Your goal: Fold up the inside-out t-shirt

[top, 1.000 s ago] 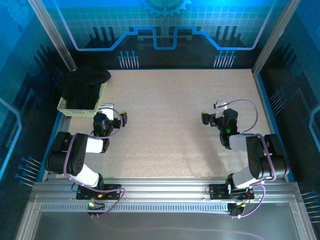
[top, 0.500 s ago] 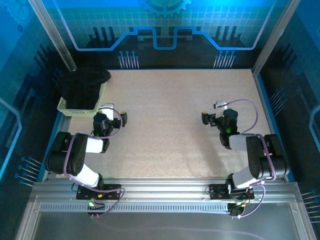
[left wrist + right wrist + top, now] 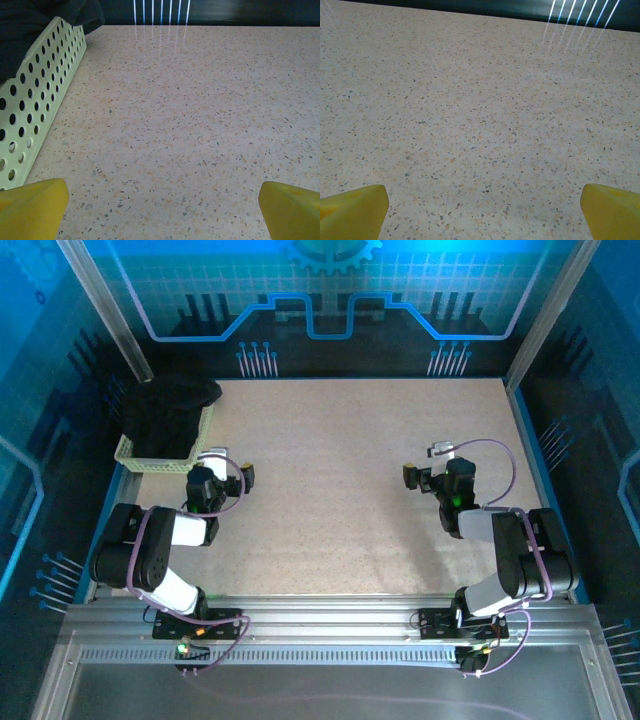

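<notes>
The plain black soft fabric short-sleeved t-shirt [image 3: 168,412] lies bunched in the pale yellow-green perforated basket [image 3: 160,466] at the far-left corner of the pale speckled table top [image 3: 350,430]. Part of the fabric spills over the basket's far rim. The garment is crumpled, so no long axis can be told.

In the top view, the left gripper [image 3: 226,464] stands just beside the basket's near right corner. The t-shirt lies at about 11 o'clock from it. The left wrist view confirms this: the basket wall [image 3: 35,95] runs up the left side, with black fabric [image 3: 30,20] above it. The left jaws are spread wide and hold nothing.

The right gripper [image 3: 425,462] is well apart from the basket, with the t-shirt at about 10 o'clock across the table. Its jaws are also spread wide and empty, over bare table [image 3: 480,100].

Judgement: the left arm is the nearer and better placed to lift the garment out. Folding is not yet begun.
</notes>
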`<state>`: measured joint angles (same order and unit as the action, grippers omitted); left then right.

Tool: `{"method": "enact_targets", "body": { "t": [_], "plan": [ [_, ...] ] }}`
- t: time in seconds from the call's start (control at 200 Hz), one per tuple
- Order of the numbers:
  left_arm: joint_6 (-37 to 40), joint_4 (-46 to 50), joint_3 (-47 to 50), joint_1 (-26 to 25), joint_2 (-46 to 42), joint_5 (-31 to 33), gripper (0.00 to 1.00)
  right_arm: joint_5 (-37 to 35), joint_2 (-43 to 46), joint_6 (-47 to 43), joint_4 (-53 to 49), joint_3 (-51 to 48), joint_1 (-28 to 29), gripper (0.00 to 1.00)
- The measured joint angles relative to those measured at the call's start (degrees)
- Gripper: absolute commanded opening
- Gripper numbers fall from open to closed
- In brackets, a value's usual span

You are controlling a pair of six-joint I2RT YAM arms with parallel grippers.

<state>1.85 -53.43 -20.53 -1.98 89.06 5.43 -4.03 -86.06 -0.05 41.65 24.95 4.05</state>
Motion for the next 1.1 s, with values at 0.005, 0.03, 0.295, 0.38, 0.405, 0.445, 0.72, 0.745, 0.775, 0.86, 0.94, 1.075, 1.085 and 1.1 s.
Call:
{"method": "enact_targets", "body": {
  "t": [0.005, 0.03, 0.295, 0.38, 0.405, 0.445, 0.72, 0.745, 0.775, 0.86, 0.94, 1.075, 1.085, 1.1],
  "plan": [
    [0.00, 0.00, 0.00, 0.00, 0.00, 0.00, 0.99, 0.00, 0.00, 0.00, 0.00, 0.00, 0.00, 1.00],
    [0.00, 0.00, 0.00, 0.00, 0.00, 0.00, 0.99, 0.00, 0.00, 0.02, 0.00, 0.00, 0.00, 1.00],
    [-0.37, 0.61, -0.04, 0.00, -0.11, 0.46, 0.99, 0.00, 0.00, 0.00, 0.00, 0.00, 0.00, 1.00],
    [-0.17, 0.66, 0.72, -0.83, -2.10, 2.56, 0.99, 0.17, 0.11, -0.22, -0.44, 0.02, 0.02, 1.00],
    [0.02, 0.74, 1.27, -1.46, -3.43, 3.78, 0.99, 0.24, 0.35, -0.50, -1.25, 0.11, 0.11, 1.00],
    [0.24, 1.11, 2.10, -2.84, -6.08, 5.88, 0.99, -0.02, 1.18, -1.14, -2.97, 0.31, 0.52, 1.00],
    [0.55, 14.75, 1.73, -12.44, -26.40, 20.02, 0.99, -2.58, 16.35, -5.35, -11.02, 0.61, 8.52, 1.00],
    [-0.11, 17.31, 0.96, -12.94, -28.20, 20.83, 0.99, -2.56, 17.88, -5.35, -11.89, 0.68, 8.74, 1.00],
    [-0.90, 20.44, -0.15, -13.31, -30.03, 21.46, 0.99, -2.54, 20.11, -4.87, -13.42, 0.90, 8.90, 1.00],
    [-5.57, 30.56, -5.55, -13.57, -34.32, 23.12, 0.99, -3.21, 25.68, -1.16, -20.04, 3.69, 9.11, 1.00],
    [-10.40, 37.86, -11.56, -13.57, -36.17, 23.96, 0.99, -4.87, 28.11, 4.70, -29.07, 10.38, 8.76, 1.00],
    [-19.80, 48.59, -22.03, -13.40, -35.47, 23.28, 0.99, -1.73, 26.60, 13.40, -44.22, 25.59, 4.87, 1.00],
    [-20.41, 49.68, -22.95, -13.38, -35.19, 23.26, 0.99, -1.40, 26.34, 14.05, -45.09, 26.62, 4.48, 1.00],
    [-21.66, 51.54, -24.46, -13.29, -34.73, 23.26, 0.99, -0.94, 26.01, 14.84, -46.10, 27.89, 4.00, 1.00]
  ]
}}
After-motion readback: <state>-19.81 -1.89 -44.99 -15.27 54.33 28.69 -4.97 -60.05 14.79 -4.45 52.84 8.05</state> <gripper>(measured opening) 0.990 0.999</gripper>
